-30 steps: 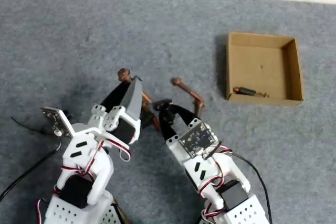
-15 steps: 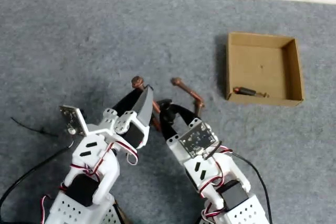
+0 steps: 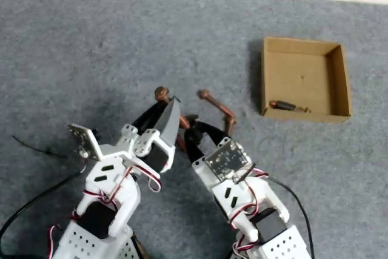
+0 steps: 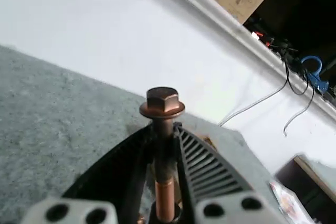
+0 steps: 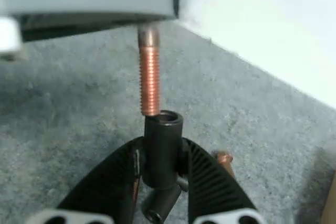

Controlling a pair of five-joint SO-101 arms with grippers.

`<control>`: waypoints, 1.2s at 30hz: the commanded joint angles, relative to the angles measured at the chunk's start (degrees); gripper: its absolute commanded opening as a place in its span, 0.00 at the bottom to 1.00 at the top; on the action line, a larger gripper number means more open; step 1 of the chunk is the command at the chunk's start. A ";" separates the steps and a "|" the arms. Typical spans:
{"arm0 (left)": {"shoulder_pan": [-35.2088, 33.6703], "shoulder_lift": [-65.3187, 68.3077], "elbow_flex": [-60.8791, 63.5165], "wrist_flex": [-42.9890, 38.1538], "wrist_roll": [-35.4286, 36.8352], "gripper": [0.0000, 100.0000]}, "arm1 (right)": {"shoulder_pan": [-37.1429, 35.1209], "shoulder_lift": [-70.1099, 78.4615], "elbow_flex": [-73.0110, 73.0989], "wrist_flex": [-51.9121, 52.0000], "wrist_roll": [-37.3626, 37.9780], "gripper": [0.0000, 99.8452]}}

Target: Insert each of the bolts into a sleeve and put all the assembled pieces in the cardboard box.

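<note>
Bolt point(image 4: 162, 103) pinched between the left gripper's point(image 4: 164, 132) fingers, its threaded tip at the mouth's edge of the sleeve point(image 5: 163, 127). Right gripper point(image 5: 163, 148) fingers clamp the sleeve above the desk point(image 3: 91, 47); cardboard box point(image 3: 265, 77) well apart. Tip looks off-centre: may catch the rim and lever the sleeve askew.

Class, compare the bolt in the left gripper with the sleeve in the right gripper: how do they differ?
The bolt is copper-coloured and threaded; the sleeve is black and smooth. The bolt has a hex head; the sleeve is an open-ended tube. Both are held clamped.
</note>
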 commanded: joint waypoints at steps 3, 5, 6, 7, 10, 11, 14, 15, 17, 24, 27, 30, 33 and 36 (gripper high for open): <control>3.30 -1.19 1.45 -1.49 0.26 0.01 | -0.31 -1.19 7.16 0.04 0.62 0.01; 3.38 -1.19 1.63 -1.49 0.26 0.01 | -0.40 -1.19 7.16 0.13 2.37 0.01; 3.30 -1.19 1.63 -1.49 0.26 0.01 | -0.40 -1.19 7.16 0.13 2.90 0.01; 3.21 -1.19 1.54 -1.49 0.26 0.01 | -0.40 -1.19 7.16 0.13 3.08 0.01; 3.30 -1.19 1.63 -1.23 0.26 0.01 | -0.48 -1.19 7.16 0.13 3.16 0.01; 3.30 -1.19 1.89 -1.23 0.26 0.01 | -0.48 -1.19 7.16 0.13 3.16 0.01; 3.21 -1.19 4.00 -1.49 0.26 0.01 | -0.48 -1.19 7.16 0.13 3.25 0.01; 3.21 -1.19 4.09 -1.49 0.26 0.01 | -0.48 -1.19 7.16 0.13 3.25 0.01; 3.21 -1.19 4.09 -1.49 0.26 0.01 | -0.57 -1.19 7.16 0.13 3.25 0.01; 3.12 -1.19 4.09 -1.49 0.26 0.01 | -0.66 -1.19 6.73 3.21 3.34 0.01; 3.12 -1.19 4.09 -1.23 0.62 0.01 | -2.33 -1.27 4.53 6.29 3.34 0.01; 3.12 -1.19 4.09 -1.14 0.62 0.01 | -3.65 -1.27 3.03 7.87 3.34 0.01; 3.30 -1.19 4.09 0.18 0.62 0.01 | -3.65 -1.27 2.77 7.69 3.34 0.01; 3.47 -1.19 4.09 3.43 0.62 0.01 | -3.56 -1.27 2.68 7.60 3.34 0.01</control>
